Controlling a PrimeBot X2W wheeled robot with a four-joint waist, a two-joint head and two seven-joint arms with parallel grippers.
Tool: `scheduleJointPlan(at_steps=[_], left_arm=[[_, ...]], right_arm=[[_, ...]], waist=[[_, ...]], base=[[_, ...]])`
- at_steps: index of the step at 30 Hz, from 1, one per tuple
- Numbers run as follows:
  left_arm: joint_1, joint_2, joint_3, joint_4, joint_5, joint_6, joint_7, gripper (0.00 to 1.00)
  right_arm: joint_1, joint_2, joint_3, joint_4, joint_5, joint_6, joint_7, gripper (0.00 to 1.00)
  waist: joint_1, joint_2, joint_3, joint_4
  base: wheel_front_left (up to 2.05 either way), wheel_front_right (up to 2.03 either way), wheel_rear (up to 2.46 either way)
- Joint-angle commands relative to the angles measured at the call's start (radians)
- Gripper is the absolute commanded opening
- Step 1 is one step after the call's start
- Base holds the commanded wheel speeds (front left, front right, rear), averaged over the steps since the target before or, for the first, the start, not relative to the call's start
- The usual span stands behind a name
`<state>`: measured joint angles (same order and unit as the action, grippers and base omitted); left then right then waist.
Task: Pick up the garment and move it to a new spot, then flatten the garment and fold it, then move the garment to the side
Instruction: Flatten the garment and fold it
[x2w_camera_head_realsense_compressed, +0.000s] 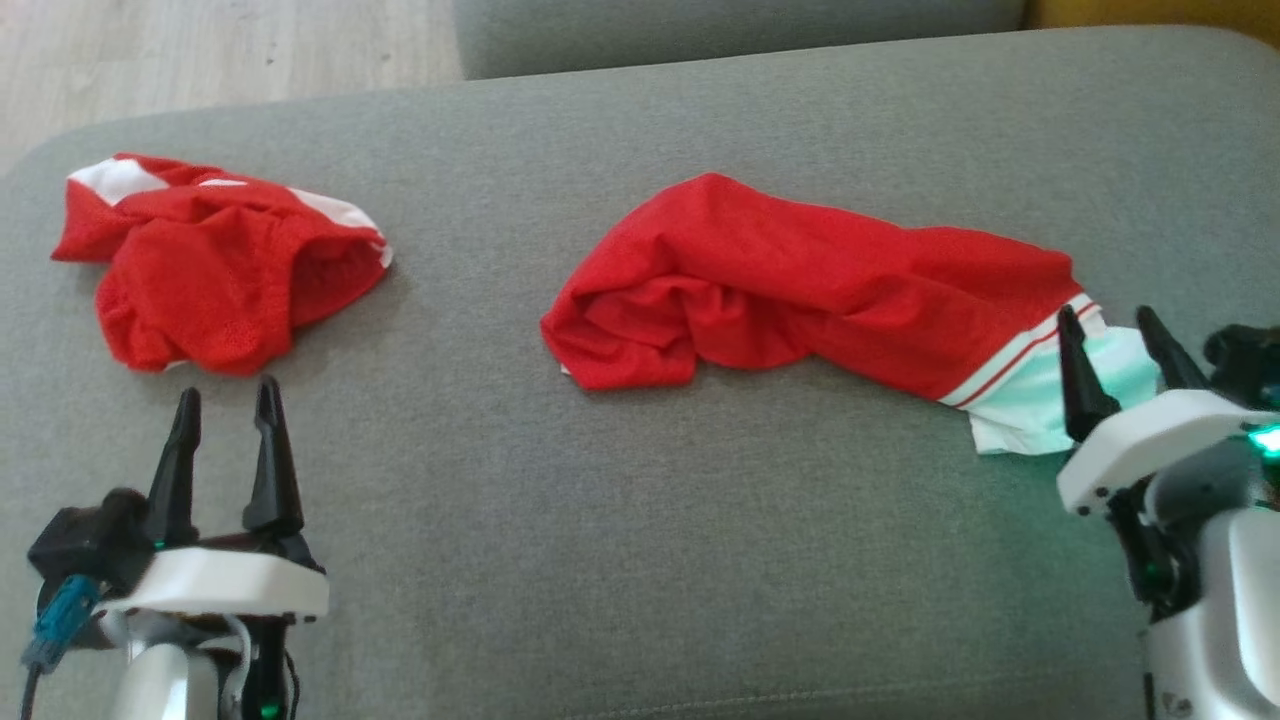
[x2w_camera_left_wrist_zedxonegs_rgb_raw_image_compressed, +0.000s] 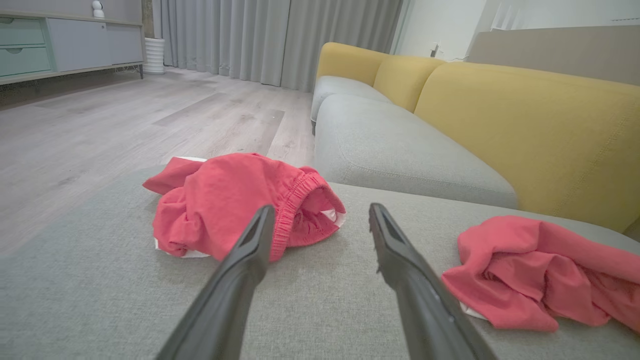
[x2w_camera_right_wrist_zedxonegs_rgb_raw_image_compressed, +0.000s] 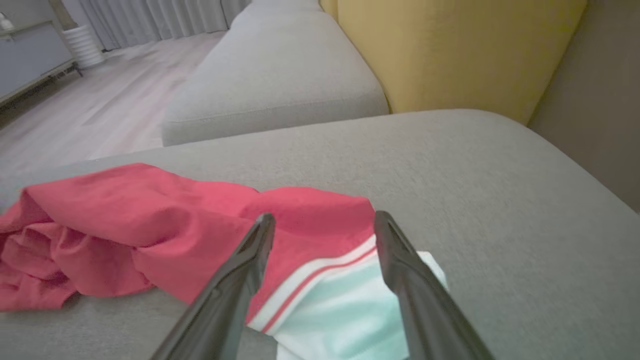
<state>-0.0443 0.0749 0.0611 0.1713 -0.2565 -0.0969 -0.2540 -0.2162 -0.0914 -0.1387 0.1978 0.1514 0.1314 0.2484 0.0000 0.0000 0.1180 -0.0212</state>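
Note:
The garment (x2w_camera_head_realsense_compressed: 800, 280) is red with a white, red-striped hem and lies crumpled lengthwise across the middle of the grey cushion (x2w_camera_head_realsense_compressed: 640, 520). It also shows in the right wrist view (x2w_camera_right_wrist_zedxonegs_rgb_raw_image_compressed: 150, 220) and the left wrist view (x2w_camera_left_wrist_zedxonegs_rgb_raw_image_compressed: 540, 270). My right gripper (x2w_camera_head_realsense_compressed: 1108, 318) stands open over the white hem end, which lies between and under its fingers (x2w_camera_right_wrist_zedxonegs_rgb_raw_image_compressed: 324, 217), gripped by neither. My left gripper (x2w_camera_head_realsense_compressed: 228, 390) is open with nothing in it, low over the cushion at the near left (x2w_camera_left_wrist_zedxonegs_rgb_raw_image_compressed: 321, 207).
A second red garment (x2w_camera_head_realsense_compressed: 210, 270) lies bunched at the far left, just beyond my left gripper (x2w_camera_left_wrist_zedxonegs_rgb_raw_image_compressed: 235, 200). Yellow backrests (x2w_camera_left_wrist_zedxonegs_rgb_raw_image_compressed: 525, 125) rise on the right. Wooden floor (x2w_camera_head_realsense_compressed: 200, 50) lies past the cushion's far left edge.

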Motion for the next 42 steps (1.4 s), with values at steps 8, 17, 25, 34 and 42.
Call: scheduleJointPlan(at_steps=[8,17,25,34,42], left_arm=[[-0.035,0.006,0.014,-0.013,0.005,-0.005,-0.008,1.00],[-0.048,0.006,-0.012,-0.011,-0.010,-0.014,0.002,1.00],[-0.203,0.041,-0.213,0.009,-0.254,-0.033,0.385,1.00],[-0.446,0.154,-0.346,0.154,-0.581,-0.034,0.858,1.00],[-0.581,0.235,-0.396,0.288,-0.643,-0.034,0.924,1.00]], right_arm=[[-0.040,0.008,0.060,-0.033,0.014,-0.001,-0.069,1.00],[-0.040,0.012,0.082,-0.004,0.021,-0.001,-0.098,1.00],[-0.061,0.020,0.093,0.008,0.032,-0.001,-0.134,1.00],[-0.107,0.035,0.124,0.045,0.053,-0.001,-0.171,1.00],[-0.147,0.040,0.150,0.076,0.073,-0.001,-0.208,1.00]], waist=[[0.0000,0.0000,0.001,0.025],[0.0000,0.0000,-0.003,0.009],[0.0000,0.0000,0.019,-0.030],[0.0000,0.0000,0.062,-0.131],[0.0000,0.0000,0.114,-0.234]], base=[[0.00,0.00,0.00],[0.00,0.00,0.00],[0.00,0.00,0.00],[0.00,0.00,0.00],[0.00,0.00,0.00]])
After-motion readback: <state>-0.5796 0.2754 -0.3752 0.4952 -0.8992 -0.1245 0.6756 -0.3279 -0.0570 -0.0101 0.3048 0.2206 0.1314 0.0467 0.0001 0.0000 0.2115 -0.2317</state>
